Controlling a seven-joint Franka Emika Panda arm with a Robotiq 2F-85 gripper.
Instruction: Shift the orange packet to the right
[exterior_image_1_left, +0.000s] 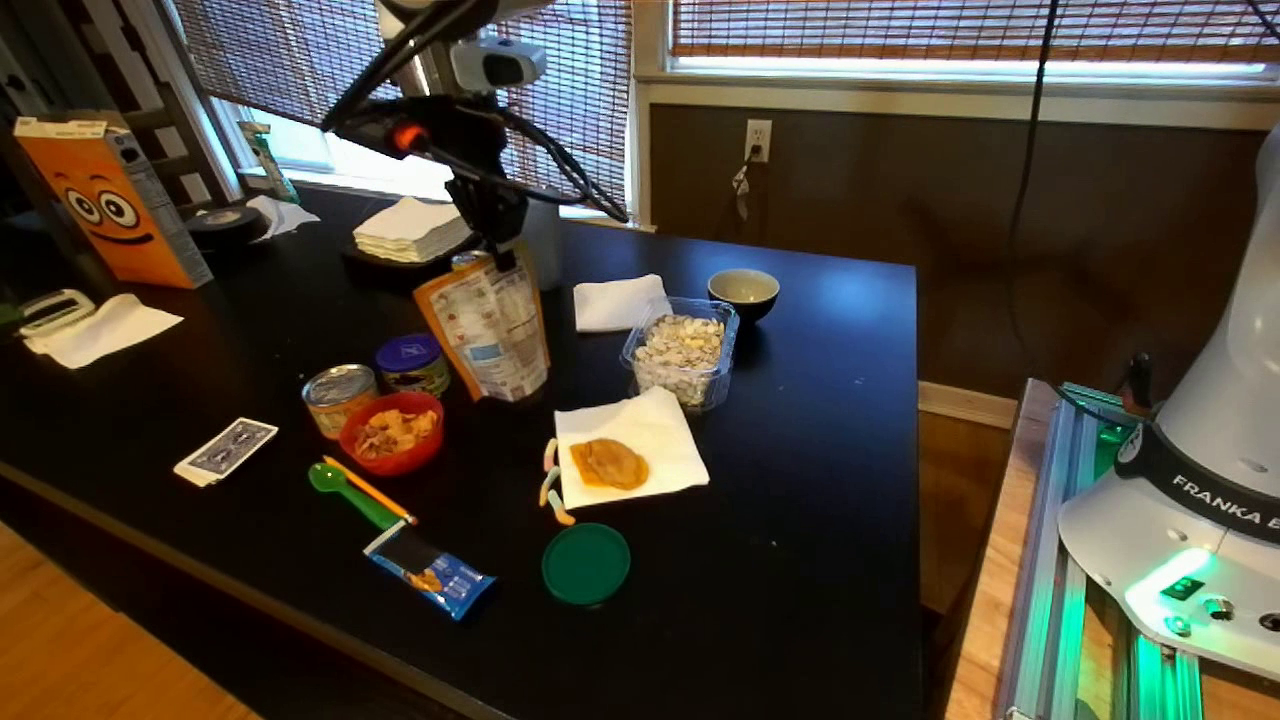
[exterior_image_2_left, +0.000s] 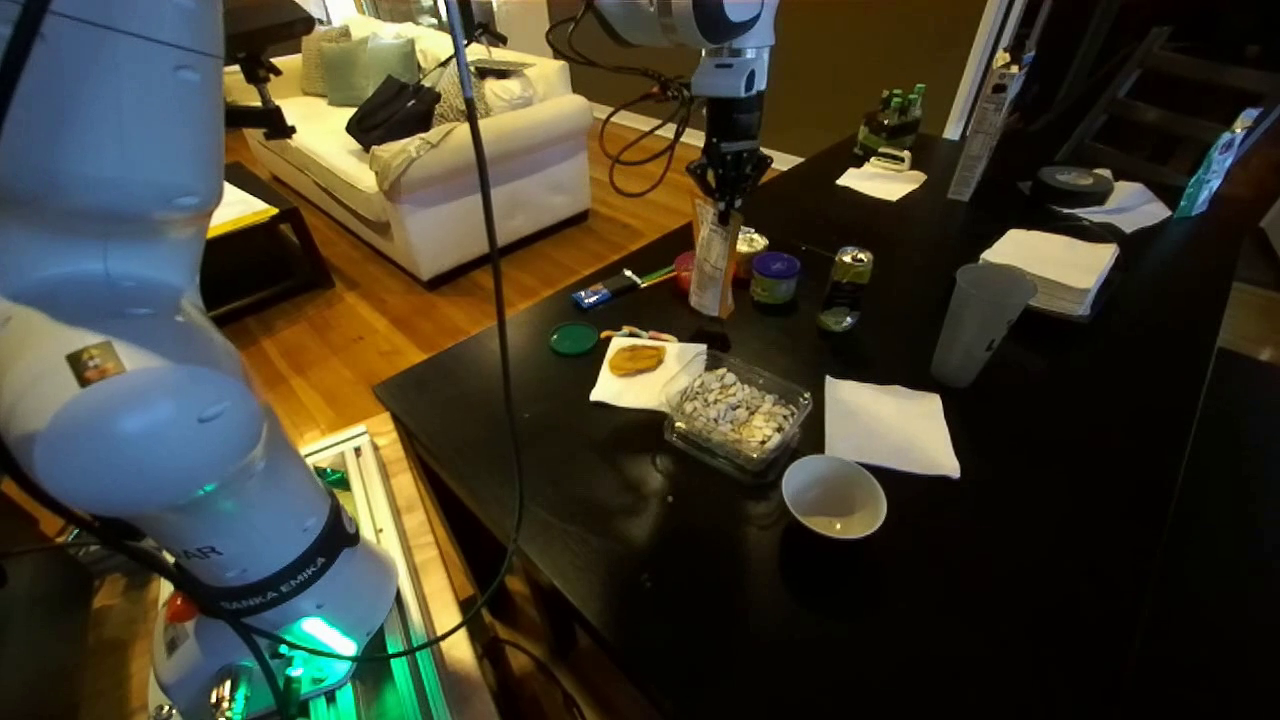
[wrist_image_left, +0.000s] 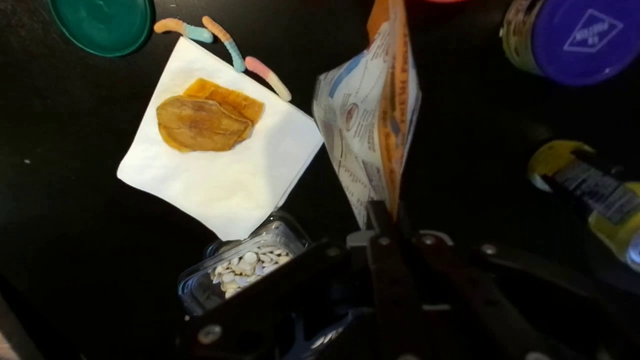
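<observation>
The orange packet (exterior_image_1_left: 490, 330) stands upright and tilted over the dark table, its pale printed face and orange edges showing. It also shows in an exterior view (exterior_image_2_left: 712, 262), and nearly edge-on from above in the wrist view (wrist_image_left: 365, 110). My gripper (exterior_image_1_left: 503, 258) is at its top edge. In the wrist view the fingertips (wrist_image_left: 392, 212) are closed on that edge, one on each side. The gripper also shows above the packet in an exterior view (exterior_image_2_left: 724, 212). I cannot tell whether the packet's bottom touches the table or hangs just above it.
Close by are a purple-lidded can (exterior_image_1_left: 413, 365), a red snack bowl (exterior_image_1_left: 392, 440), a drink can (exterior_image_2_left: 848, 285) and a napkin (exterior_image_1_left: 660, 450) with dried fruit. A clear box of seeds (exterior_image_1_left: 683, 355), a small bowl (exterior_image_1_left: 745, 290) and a tall cup (exterior_image_2_left: 975, 325) stand around.
</observation>
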